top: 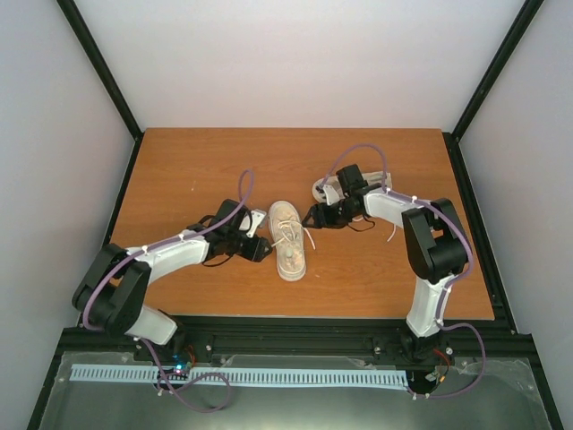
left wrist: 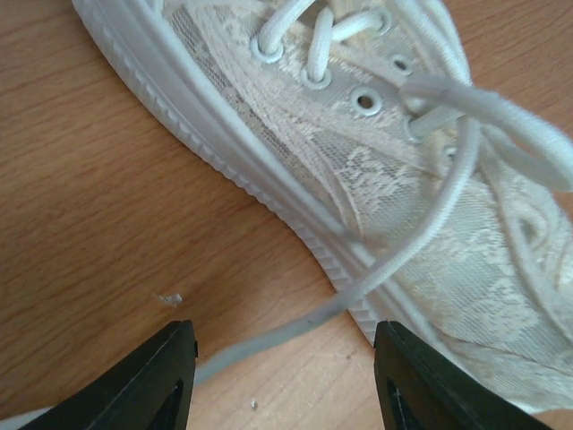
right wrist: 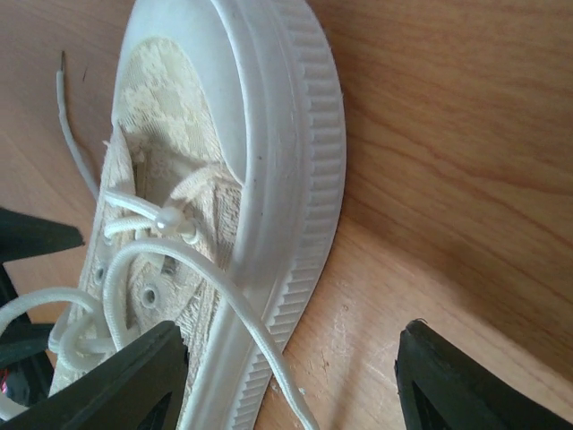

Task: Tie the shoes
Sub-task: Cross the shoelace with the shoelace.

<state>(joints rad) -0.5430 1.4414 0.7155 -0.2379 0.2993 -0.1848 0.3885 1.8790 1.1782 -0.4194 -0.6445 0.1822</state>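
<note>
Left gripper (left wrist: 285, 348) spread wide, loose lace (left wrist: 269, 339) lying between its fingers on table (top: 179, 179). Right gripper (right wrist: 291, 339) also wide, at other side of same shoe (top: 287, 239), mid-table. Second shoe (top: 322, 189) sits behind right arm (top: 430, 237).

Bare desk (top: 197, 170) is open at the far and left sides. In the middle, a shoe (top: 287, 239) is hemmed in closely by the left end effector (top: 265, 247) and the right end effector (top: 312, 218), both spread wide. A loose lace (left wrist: 269, 339) crosses the left one's gap. A second shoe (top: 327, 189) lies behind the right arm (top: 394, 208).
</note>
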